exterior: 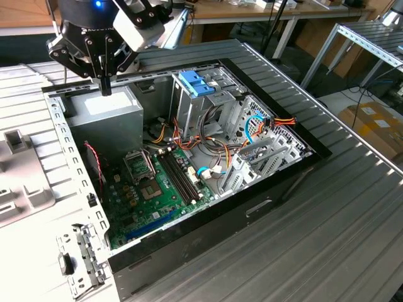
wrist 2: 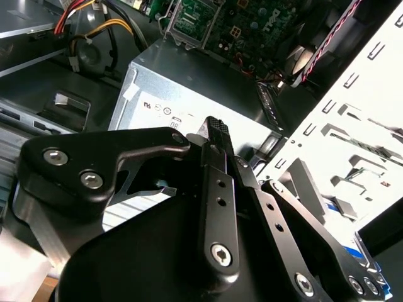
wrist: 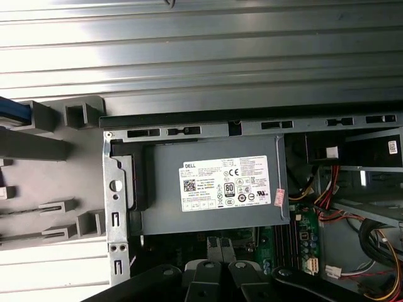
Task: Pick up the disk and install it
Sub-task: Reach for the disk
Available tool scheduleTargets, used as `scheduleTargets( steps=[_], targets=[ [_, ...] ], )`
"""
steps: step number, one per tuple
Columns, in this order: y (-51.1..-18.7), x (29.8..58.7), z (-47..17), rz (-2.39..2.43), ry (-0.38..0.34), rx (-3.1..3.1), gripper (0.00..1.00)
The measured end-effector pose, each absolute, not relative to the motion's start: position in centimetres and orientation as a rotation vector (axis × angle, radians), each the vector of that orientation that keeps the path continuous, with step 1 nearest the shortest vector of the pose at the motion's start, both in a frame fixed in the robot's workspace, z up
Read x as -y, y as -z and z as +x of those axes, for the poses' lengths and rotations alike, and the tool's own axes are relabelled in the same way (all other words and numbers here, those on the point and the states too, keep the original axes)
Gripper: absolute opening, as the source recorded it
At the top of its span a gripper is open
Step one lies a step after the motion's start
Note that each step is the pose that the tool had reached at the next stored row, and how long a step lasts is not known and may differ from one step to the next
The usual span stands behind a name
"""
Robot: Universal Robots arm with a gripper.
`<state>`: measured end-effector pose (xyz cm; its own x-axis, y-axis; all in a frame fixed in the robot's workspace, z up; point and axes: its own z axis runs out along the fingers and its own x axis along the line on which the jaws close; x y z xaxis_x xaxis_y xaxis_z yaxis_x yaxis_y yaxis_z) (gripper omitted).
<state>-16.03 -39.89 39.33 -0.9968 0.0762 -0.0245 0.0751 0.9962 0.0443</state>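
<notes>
The robot's claw [exterior: 106,89] – fingers pressed together, gripping nothing – is hovering over the grey power supply [exterior: 107,116] of an opened computer case [exterior: 201,223], the blue-framed disk [exterior: 194,83] sitting atop the drive cage [exterior: 182,112] at the claw's three o'clock in the exterior view.

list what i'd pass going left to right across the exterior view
grey plastic fixture → gripper hanging over the power supply → metal drive cage → red and yellow cable bundle → cardboard box

arm [exterior: 88,16]: cut by exterior view's edge | power supply [wrist 2: 189,82]: partly behind hand [wrist 2: 214,128]
</notes>
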Motion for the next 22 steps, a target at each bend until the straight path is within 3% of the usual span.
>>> scheduleTargets(
  steps=[22],
  targets=[
    [-39.33,39.89,-16.78,0.118,-0.068,-3.112,0.11]
  ],
)
